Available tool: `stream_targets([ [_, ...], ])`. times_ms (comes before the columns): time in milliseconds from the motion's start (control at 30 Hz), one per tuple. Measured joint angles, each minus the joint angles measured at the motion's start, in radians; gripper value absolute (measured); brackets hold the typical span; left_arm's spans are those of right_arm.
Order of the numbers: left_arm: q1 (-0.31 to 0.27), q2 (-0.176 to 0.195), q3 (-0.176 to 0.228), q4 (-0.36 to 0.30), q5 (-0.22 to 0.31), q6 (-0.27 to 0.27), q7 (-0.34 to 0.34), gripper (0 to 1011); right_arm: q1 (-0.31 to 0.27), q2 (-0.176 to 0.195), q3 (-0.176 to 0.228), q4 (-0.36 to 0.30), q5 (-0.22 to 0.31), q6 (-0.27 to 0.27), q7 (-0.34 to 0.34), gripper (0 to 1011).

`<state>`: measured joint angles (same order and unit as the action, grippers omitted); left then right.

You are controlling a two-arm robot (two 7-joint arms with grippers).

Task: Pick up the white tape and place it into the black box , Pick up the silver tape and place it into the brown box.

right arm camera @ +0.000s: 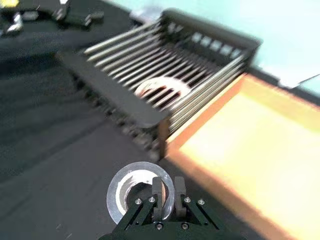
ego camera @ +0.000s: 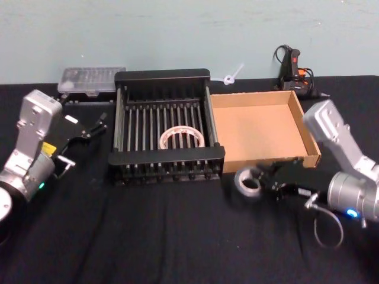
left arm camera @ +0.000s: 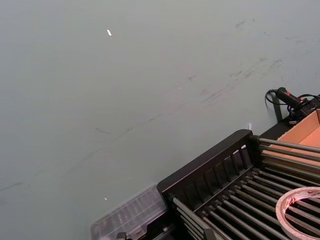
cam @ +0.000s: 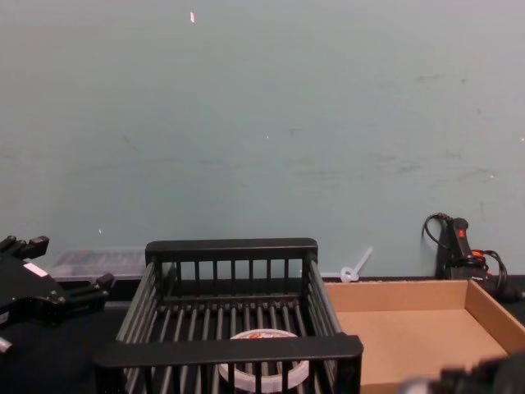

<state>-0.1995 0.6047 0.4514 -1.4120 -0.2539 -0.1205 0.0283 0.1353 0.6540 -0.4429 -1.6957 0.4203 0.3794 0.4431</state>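
The white tape point(ego camera: 182, 137) lies flat on the barred floor of the black box point(ego camera: 163, 75) at the table's centre; this ring point(left arm camera: 300, 192) also shows in the left wrist view, in the chest view point(cam: 264, 336) and in the right wrist view point(right arm camera: 150, 86). The silver tape point(ego camera: 247, 182) is just in front of the brown box's point(ego camera: 254, 127) near left corner. My right gripper point(ego camera: 262, 177) is shut on the wall of that roll point(right arm camera: 131, 192), one finger inside the hole and one outside. My left gripper point(ego camera: 93, 127) hovers open left of the crate, holding nothing.
A clear plastic case point(ego camera: 92, 80) sits behind the crate's left corner. A black tool with cables point(ego camera: 293, 68) stands behind the cardboard box, with a small white plastic piece point(ego camera: 233, 76) beside it. Black cloth stretches across the table's front.
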Motion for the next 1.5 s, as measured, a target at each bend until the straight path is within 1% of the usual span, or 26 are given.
stream_targets([
  [33,0.000,0.000,0.000,0.000,0.000,0.000,0.000,1001,0.002,-0.006,0.012,0.000,0.000,-0.010,-0.012,149],
  [100,0.000,0.000,0.000,0.000,0.000,0.000,0.000,1001,0.005,-0.010,0.021,0.003,-0.001,-0.018,-0.023,149],
  [167,0.000,0.000,0.000,0.000,0.000,0.000,0.000,1001,0.018,-0.023,0.037,0.019,-0.012,-0.033,-0.045,149],
  [200,0.000,0.000,0.000,0.000,0.000,0.000,0.000,1001,0.018,-0.023,0.037,0.019,-0.012,-0.033,-0.045,149],
  [300,0.000,0.000,0.000,0.000,0.000,0.000,0.000,1001,0.044,-0.047,0.053,0.051,-0.032,-0.048,-0.070,149],
  [367,0.000,0.000,0.000,0.000,0.000,0.000,0.000,1001,0.054,-0.056,0.057,0.066,-0.040,-0.050,-0.077,149],
  [400,0.000,0.000,0.000,0.000,0.000,0.000,0.000,1001,0.067,-0.067,0.060,0.084,-0.049,-0.053,-0.084,149],
  [533,0.000,0.000,0.000,0.000,0.000,0.000,0.000,1001,0.095,-0.088,0.064,0.126,-0.066,-0.059,-0.091,149],
  [700,0.000,0.000,0.000,0.000,0.000,0.000,0.000,1001,0.151,-0.131,0.065,0.218,-0.100,-0.071,-0.100,149],
  [800,0.000,0.000,0.000,0.000,0.000,0.000,0.000,1001,0.170,-0.145,0.064,0.249,-0.112,-0.075,-0.102,149],
  [833,0.000,0.000,0.000,0.000,0.000,0.000,0.000,1002,0.182,-0.155,0.063,0.272,-0.121,-0.077,-0.102,148],
  [1033,0.000,0.000,0.000,0.000,0.000,0.000,0.000,1002,0.210,-0.185,0.061,0.331,-0.142,-0.080,-0.101,149],
  [1500,0.000,0.000,0.000,0.000,0.000,0.000,0.000,1001,0.207,-0.180,0.061,0.323,-0.141,-0.080,-0.099,148],
])
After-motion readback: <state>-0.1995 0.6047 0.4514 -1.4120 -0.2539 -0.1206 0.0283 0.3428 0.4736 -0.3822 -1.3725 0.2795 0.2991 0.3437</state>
